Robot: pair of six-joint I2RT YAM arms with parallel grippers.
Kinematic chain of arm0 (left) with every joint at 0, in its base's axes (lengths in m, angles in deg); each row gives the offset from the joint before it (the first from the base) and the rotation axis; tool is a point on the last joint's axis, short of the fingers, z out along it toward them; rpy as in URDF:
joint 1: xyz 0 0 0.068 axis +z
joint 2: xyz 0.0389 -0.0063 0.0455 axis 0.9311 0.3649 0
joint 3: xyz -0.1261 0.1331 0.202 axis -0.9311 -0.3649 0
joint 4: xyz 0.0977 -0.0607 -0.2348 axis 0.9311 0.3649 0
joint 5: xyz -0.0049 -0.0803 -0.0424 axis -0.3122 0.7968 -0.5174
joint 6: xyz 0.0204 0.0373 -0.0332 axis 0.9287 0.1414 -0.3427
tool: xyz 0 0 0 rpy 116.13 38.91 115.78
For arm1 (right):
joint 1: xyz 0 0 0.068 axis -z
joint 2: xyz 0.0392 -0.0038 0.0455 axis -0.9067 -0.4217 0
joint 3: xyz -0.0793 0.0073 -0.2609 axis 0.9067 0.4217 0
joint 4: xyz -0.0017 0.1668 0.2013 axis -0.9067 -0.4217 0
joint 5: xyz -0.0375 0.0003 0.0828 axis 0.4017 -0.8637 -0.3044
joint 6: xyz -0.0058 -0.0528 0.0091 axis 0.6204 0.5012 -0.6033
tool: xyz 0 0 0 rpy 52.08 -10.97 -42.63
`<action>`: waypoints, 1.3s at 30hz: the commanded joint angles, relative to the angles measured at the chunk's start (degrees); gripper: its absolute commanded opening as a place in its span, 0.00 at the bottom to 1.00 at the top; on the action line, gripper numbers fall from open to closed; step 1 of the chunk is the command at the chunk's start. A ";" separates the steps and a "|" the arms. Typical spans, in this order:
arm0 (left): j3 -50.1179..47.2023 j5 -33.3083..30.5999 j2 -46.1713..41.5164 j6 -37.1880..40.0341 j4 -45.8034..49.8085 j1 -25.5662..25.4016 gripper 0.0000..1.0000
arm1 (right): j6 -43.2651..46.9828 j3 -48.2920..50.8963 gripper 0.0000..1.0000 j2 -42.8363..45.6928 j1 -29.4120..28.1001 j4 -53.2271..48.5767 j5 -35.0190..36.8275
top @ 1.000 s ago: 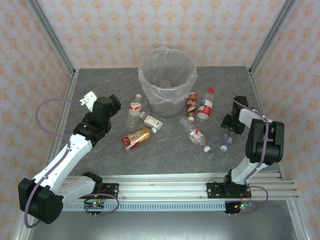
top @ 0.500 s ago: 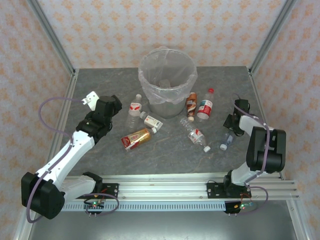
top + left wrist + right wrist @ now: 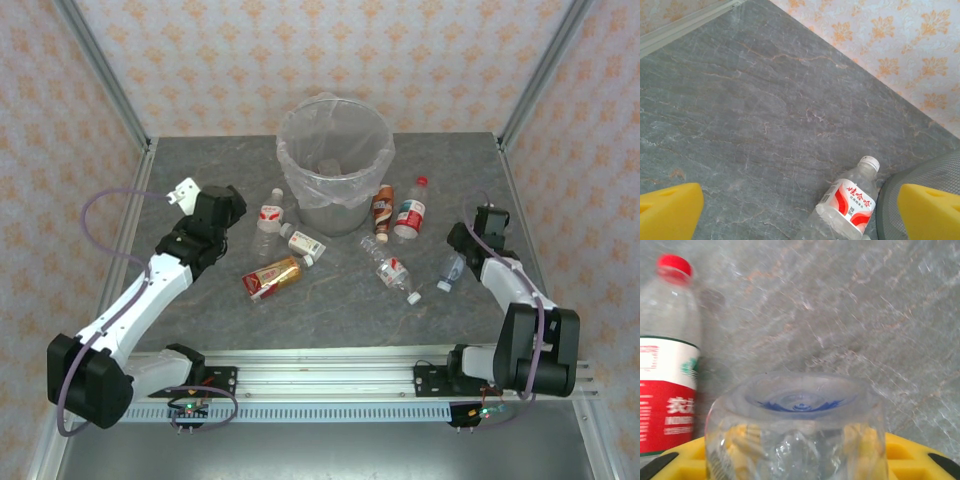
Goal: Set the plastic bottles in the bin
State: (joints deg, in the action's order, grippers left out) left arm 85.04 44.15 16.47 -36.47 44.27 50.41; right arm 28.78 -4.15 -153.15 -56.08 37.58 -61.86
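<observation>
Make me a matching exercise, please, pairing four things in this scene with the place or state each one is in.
Things:
1. bin
2. red-capped bottle
3. amber bottle
4. right claw

Descriptions:
A. shut on a clear bottle
B. lying on its side, in front of the bin and to its left
C. lined with a clear bag
D. just right of the bin

Pairs: 1-C, 2-D, 3-B, 4-A

bin (image 3: 332,212) grey | table (image 3: 330,305) grey, veined | walls (image 3: 300,50) pink, orange floral | bottle (image 3: 850,200) label red-white, cap white
</observation>
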 commanded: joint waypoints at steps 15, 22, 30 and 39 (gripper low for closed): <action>1.13 0.16 1.80 -2.17 2.34 0.89 1.00 | -2.80 -5.93 0.42 10.61 -8.35 2.37 -10.76; 1.08 1.30 3.10 -2.13 2.67 1.06 1.00 | -4.79 -15.08 0.41 8.10 -14.34 3.14 -12.48; 1.43 2.61 3.31 -0.51 3.38 1.28 1.00 | -4.42 -28.93 0.41 2.43 -21.45 3.64 -15.40; 0.65 2.22 3.04 -0.43 4.06 1.32 1.00 | -5.33 -47.14 0.41 -8.20 -26.84 1.45 -17.25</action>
State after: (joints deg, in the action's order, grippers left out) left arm 85.28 46.91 19.98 -37.68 46.50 51.15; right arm 23.38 -46.56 -158.75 -81.33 39.40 -78.41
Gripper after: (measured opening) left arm 0.999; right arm 0.408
